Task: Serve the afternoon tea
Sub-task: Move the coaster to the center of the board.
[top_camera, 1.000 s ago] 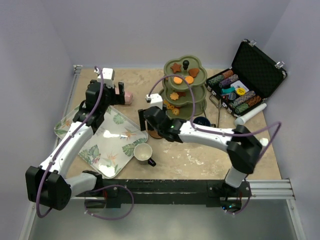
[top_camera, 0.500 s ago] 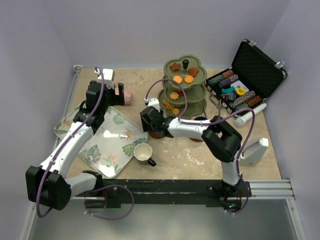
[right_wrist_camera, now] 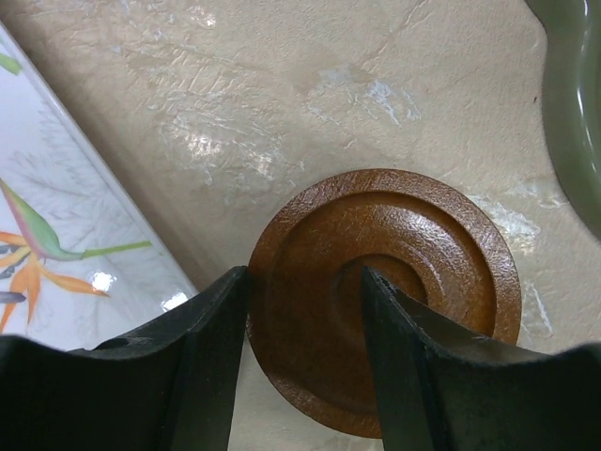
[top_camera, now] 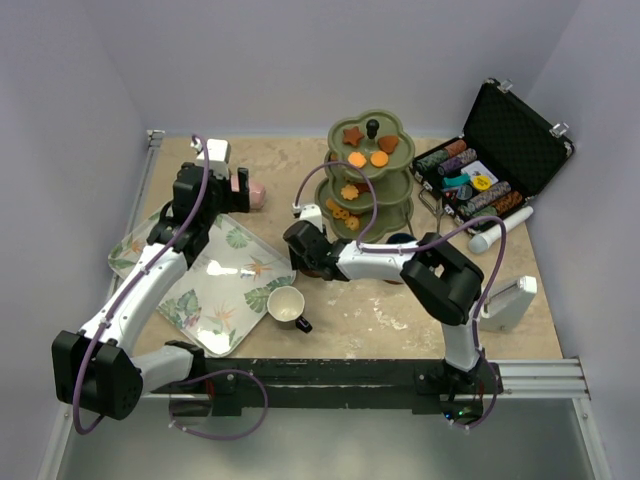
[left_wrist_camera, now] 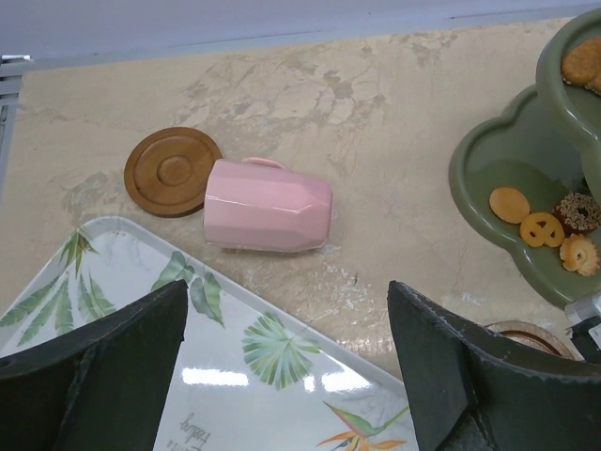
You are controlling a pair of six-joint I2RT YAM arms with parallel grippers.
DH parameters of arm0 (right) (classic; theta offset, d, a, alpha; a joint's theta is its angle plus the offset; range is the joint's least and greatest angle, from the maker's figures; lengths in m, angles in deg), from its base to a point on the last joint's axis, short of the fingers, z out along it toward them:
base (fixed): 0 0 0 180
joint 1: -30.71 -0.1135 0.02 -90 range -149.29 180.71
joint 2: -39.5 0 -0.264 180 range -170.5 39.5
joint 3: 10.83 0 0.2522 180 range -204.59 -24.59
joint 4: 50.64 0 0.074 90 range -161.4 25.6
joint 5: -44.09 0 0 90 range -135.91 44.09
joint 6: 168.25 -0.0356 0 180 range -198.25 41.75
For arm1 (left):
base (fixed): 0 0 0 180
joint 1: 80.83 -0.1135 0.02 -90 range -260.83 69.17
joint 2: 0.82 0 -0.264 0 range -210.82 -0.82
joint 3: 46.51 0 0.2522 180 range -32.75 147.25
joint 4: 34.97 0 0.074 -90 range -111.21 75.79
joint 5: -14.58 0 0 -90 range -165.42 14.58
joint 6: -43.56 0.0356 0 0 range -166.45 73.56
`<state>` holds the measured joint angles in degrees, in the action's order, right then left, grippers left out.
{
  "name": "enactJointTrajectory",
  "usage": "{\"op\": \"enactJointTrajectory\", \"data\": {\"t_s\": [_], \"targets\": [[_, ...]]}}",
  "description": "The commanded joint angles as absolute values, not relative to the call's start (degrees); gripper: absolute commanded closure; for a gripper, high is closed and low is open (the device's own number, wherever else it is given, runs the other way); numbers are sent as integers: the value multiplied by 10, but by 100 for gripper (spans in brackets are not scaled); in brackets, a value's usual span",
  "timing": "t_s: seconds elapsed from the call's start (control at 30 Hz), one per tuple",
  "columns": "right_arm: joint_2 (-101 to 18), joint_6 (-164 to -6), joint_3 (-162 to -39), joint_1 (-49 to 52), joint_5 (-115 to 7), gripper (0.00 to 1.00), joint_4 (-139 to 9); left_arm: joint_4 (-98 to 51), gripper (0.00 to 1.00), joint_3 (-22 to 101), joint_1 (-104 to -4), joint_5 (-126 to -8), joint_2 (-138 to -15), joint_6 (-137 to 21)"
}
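The left gripper (left_wrist_camera: 291,376) hung with its fingers (left_wrist_camera: 103,366) spread wide over the far edge of the leaf-patterned tray (top_camera: 215,290), which lay along the table's left edge. Beyond it, toward the far-left corner, the pink cup (left_wrist_camera: 268,218) lay on its side, its mouth touching a brown saucer (left_wrist_camera: 172,171) that sat flat on the table. The right gripper (right_wrist_camera: 305,366) was low near the middle of the table, its fingers a little apart astride the rim of a second saucer (right_wrist_camera: 413,272), one outside the edge and one over the well; whether they pinched it I could not tell. The olive-green stand (top_camera: 370,175) stood by the far edge with biscuits (top_camera: 366,158) on its tiers. A cream cup (top_camera: 285,303) stood beside the tray's near-right edge.
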<state>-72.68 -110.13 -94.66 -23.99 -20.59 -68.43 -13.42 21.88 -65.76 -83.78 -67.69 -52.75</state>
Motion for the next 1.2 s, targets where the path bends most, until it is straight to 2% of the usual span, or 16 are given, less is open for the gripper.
{"op": "enactJointTrajectory", "data": {"t_s": [0.0, 0.93, 1.17], "targets": [[-719, -1126, -923, -239, -214, 47, -666, -149, 8, 217, -659, -833, -679, -524], [-597, -1193, -761, -230, -205, 50, -717, -151, 9, 214, -659, -837, -681, -525], [-588, -1199, -749, -222, -167, 49, -746, -151, 9, 214, -659, -836, -679, -525]]}}
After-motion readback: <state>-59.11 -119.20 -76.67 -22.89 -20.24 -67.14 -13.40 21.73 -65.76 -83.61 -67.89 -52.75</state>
